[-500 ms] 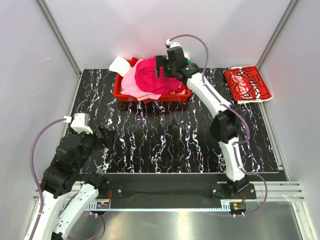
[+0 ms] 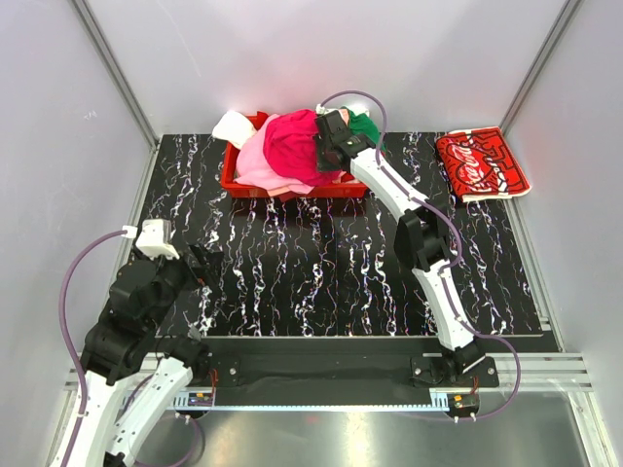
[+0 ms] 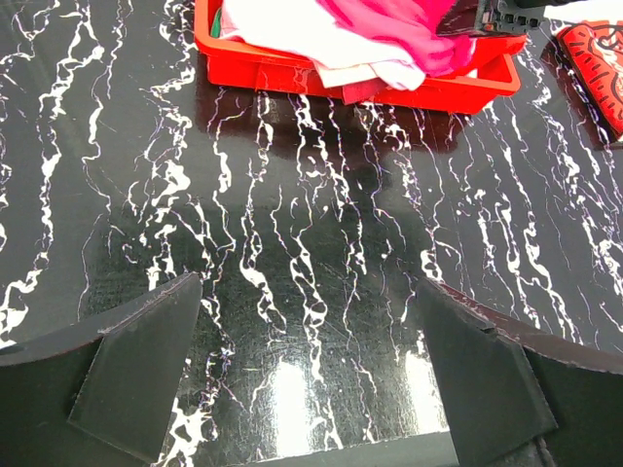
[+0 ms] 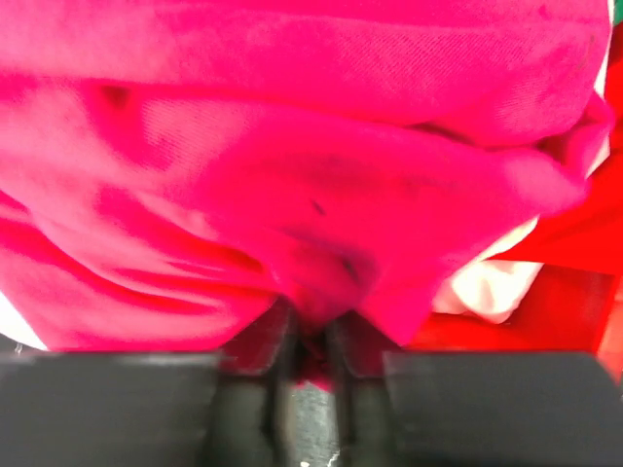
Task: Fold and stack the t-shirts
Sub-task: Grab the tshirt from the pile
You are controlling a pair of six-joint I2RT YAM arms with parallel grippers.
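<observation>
A heap of t-shirts fills the red basket (image 2: 292, 188) at the back of the table: a magenta one (image 2: 292, 146) on top, pink (image 2: 255, 161) beneath it, white (image 2: 234, 126) at the left corner, green (image 2: 365, 125) at the right. My right gripper (image 2: 326, 151) is pressed into the heap, and in its wrist view the jaws (image 4: 313, 341) are shut on a bunched fold of the magenta t-shirt (image 4: 292, 146). The red Coca-Cola t-shirt (image 2: 480, 163) lies folded at the back right. My left gripper (image 3: 311, 370) hangs open over bare table at the near left.
The black marbled mat (image 2: 321, 272) covers the table between the arms and the basket. Grey walls close in both sides and the back. In the right wrist view the basket's red wall (image 4: 565, 311) and a bit of white cloth (image 4: 487, 287) show at the right.
My right gripper has dropped from above the heap into it and shut on the magenta t-shirt. The green t-shirt now shows behind it. The left arm has not moved.
</observation>
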